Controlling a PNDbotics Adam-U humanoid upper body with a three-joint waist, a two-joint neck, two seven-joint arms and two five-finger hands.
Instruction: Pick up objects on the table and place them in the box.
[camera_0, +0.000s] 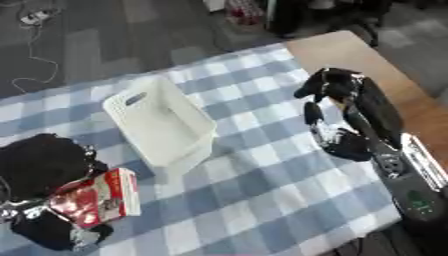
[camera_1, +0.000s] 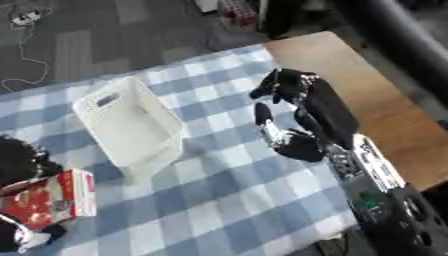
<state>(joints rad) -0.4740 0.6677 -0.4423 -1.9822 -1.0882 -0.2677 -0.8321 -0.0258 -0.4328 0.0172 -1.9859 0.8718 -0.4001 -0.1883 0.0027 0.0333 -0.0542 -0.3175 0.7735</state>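
My left hand (camera_0: 52, 220) lower left, fingers curled round red carton (camera_0: 101, 197); print unreadable. Right hand (camera_0: 337, 87) at right, fingers curled, holding nothing. White basket (camera_0: 157, 122) centre.

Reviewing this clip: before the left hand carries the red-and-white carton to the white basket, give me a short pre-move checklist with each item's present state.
1. Left hand has the red-and-white carton: ok, fingers are curled round it at lower left.
2. Carton lifted off the checked tablecloth: cannot tell.
3. White basket open and able to receive: ok, mouth faces up and nothing shows inside.
4. Cloth between carton and basket free of obstacles: ok.
5. Right hand out of the way: ok, it is to the basket's right, apart from it.
6. Right hand holding nothing: ok.
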